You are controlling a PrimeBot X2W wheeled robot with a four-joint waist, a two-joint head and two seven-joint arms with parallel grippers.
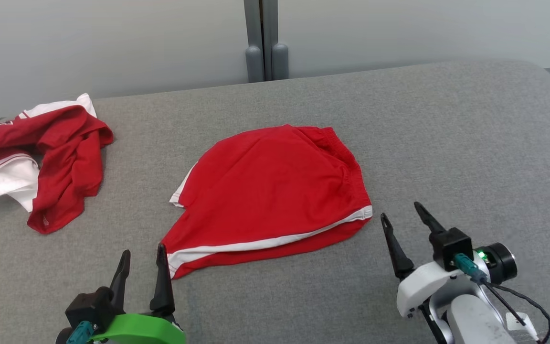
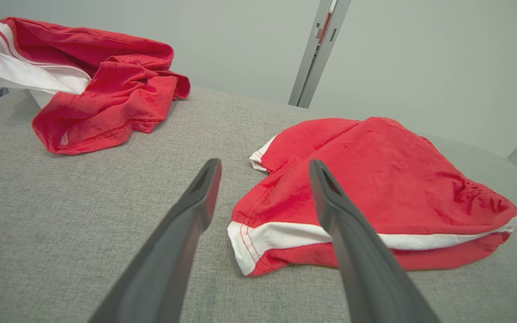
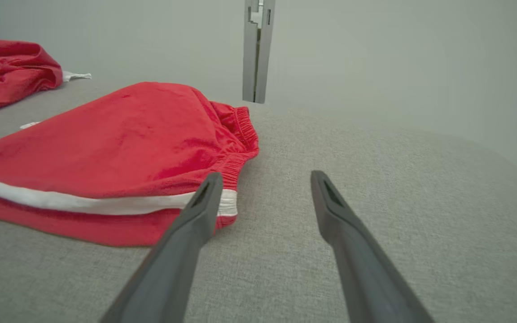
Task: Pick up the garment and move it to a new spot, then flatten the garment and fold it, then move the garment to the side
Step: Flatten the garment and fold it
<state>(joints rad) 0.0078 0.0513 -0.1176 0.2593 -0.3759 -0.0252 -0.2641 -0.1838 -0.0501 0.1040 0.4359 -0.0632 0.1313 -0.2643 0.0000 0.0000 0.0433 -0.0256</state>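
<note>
The garment (image 1: pixel 270 191) is a pair of red shorts with a white side stripe, unfolded and lying somewhat rumpled in the middle of the grey cushion (image 1: pixel 303 296). Its hem corner points toward my left gripper (image 1: pixel 142 255), which stands open just off that corner with nothing between its fingers. My right gripper (image 1: pixel 401 217) is open too, beside the elastic waistband end of the shorts and apart from it. In the left wrist view the garment (image 2: pixel 375 179) lies past the right finger (image 2: pixel 330 202). In the right wrist view the garment (image 3: pixel 115 152) lies left of the fingers (image 3: pixel 204 202).
A crumpled heap of red and white clothing (image 1: pixel 41 157) lies at the cushion's far left, also seen as the heap (image 2: pixel 97 85) in the left wrist view. A pale wall with a grey post (image 1: pixel 265 43) runs behind the cushion. The cushion's rounded edge falls away at the far right.
</note>
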